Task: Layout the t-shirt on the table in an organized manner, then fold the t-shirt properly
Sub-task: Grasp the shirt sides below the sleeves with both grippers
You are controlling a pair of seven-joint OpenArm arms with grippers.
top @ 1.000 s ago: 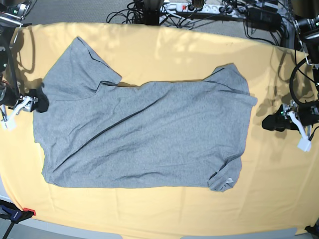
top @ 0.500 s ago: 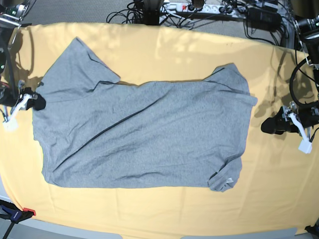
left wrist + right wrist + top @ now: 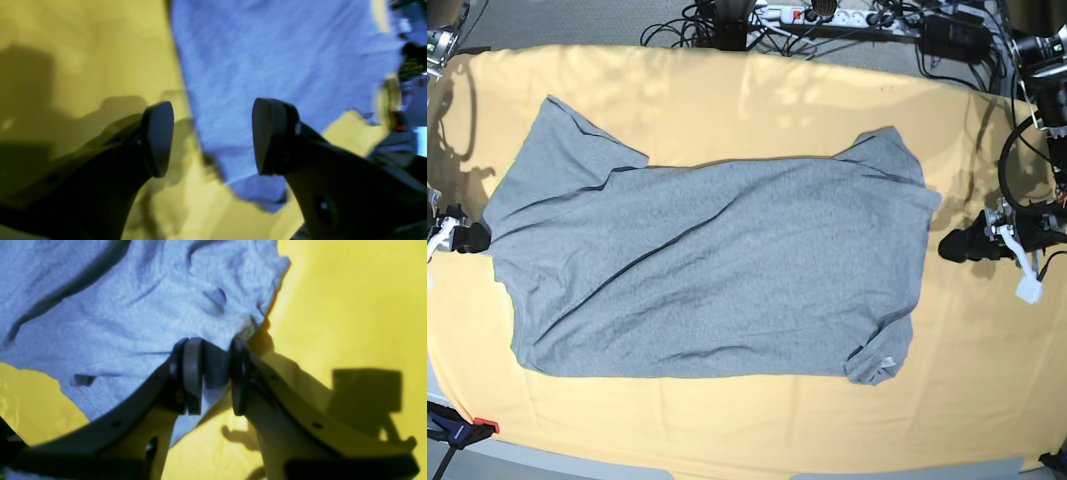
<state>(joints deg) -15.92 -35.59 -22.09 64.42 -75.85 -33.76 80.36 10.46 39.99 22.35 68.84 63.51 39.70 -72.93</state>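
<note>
The grey t-shirt (image 3: 717,270) lies spread across the yellow-orange table (image 3: 757,100), with diagonal creases and one sleeve angled toward the far left. My right gripper (image 3: 472,238) is at the shirt's left edge. In the right wrist view, the right gripper (image 3: 216,380) has its fingers close together with the t-shirt (image 3: 116,306) edge pinched between them. My left gripper (image 3: 949,246) sits just off the shirt's right edge. In the left wrist view, the left gripper (image 3: 212,136) stands open above the t-shirt (image 3: 283,60) border and holds nothing.
Cables and a power strip (image 3: 827,15) run beyond the table's far edge. A red-tipped clamp (image 3: 467,428) sits at the front left corner. A small white label (image 3: 882,362) shows at the shirt's lower right corner. Bare cloth surrounds the shirt on all sides.
My right gripper moved left with the shirt's edge in it, dragging the left sleeve and shoulder toward the table's left side. My left gripper edged slightly closer to the shirt.
</note>
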